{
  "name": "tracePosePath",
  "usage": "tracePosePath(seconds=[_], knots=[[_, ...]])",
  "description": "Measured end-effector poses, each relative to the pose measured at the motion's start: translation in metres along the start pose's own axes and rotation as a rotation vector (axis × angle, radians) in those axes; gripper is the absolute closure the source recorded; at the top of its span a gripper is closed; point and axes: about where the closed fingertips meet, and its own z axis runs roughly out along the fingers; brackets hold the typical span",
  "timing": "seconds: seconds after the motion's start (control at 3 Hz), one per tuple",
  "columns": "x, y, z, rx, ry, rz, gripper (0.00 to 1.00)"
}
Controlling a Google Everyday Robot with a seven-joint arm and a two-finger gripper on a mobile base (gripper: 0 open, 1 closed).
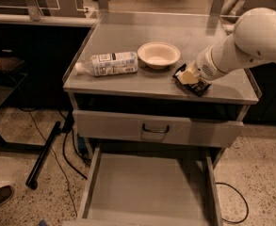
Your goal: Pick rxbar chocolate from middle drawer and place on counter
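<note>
The rxbar chocolate [199, 85], a small flat black wrapper, lies on the counter [128, 36] near its front right, just right of the bowl. My gripper [188, 76] is directly over the bar's left end and touches or nearly touches it. The white arm reaches in from the right. The middle drawer [147, 182] is pulled out below, and its flat grey floor shows nothing on it.
A clear white-labelled bottle [108, 63] lies on its side at the counter's front left. A cream bowl [158, 54] stands mid-counter. A grey drawer with a dark wire handle [155, 128] sits shut above the middle drawer. Cables and a shoe are on the floor at left.
</note>
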Motion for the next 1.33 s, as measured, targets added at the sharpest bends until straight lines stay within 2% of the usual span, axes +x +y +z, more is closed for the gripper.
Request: tracePosePath(seconds=[0.67, 1.0, 1.33], knots=[[0.0000, 0.0000, 0.0000, 0.000, 0.000, 0.000, 0.12], [-0.0001, 0.0002, 0.0002, 0.000, 0.000, 0.000, 0.00], [-0.0001, 0.0002, 0.0002, 0.000, 0.000, 0.000, 0.00]])
